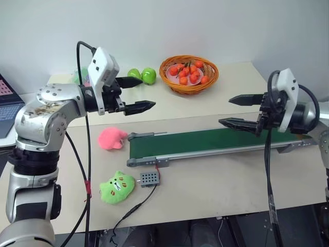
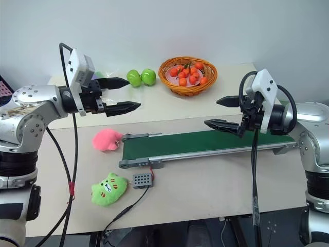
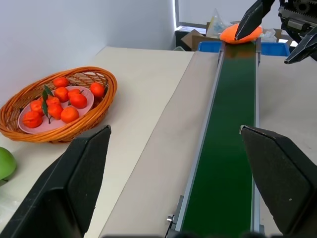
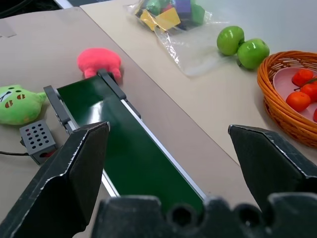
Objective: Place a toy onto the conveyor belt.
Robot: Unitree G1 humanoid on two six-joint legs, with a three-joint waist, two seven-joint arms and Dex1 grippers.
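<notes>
The conveyor belt (image 1: 205, 141), dark green with grey rails, runs across the middle of the table. In the left wrist view the orange toy (image 3: 241, 33) lies at the belt's (image 3: 233, 124) far end, partly behind a finger of my right gripper (image 3: 277, 32). My left gripper (image 1: 148, 92) hovers open and empty above the table, past the belt's left end. My right gripper (image 1: 224, 111) is also open and empty, held above the belt's right part. Each wrist view looks along the belt (image 4: 133, 153) between that gripper's spread fingers.
A wicker basket (image 1: 188, 86) of small oranges and two green apples (image 1: 142, 75) stand at the back. A pink plush (image 1: 111, 138), a lime-green cat plush (image 1: 117, 187) and a grey box (image 1: 149, 178) with a cable lie near the belt's left end. A bag of blocks (image 4: 171, 15) sits behind.
</notes>
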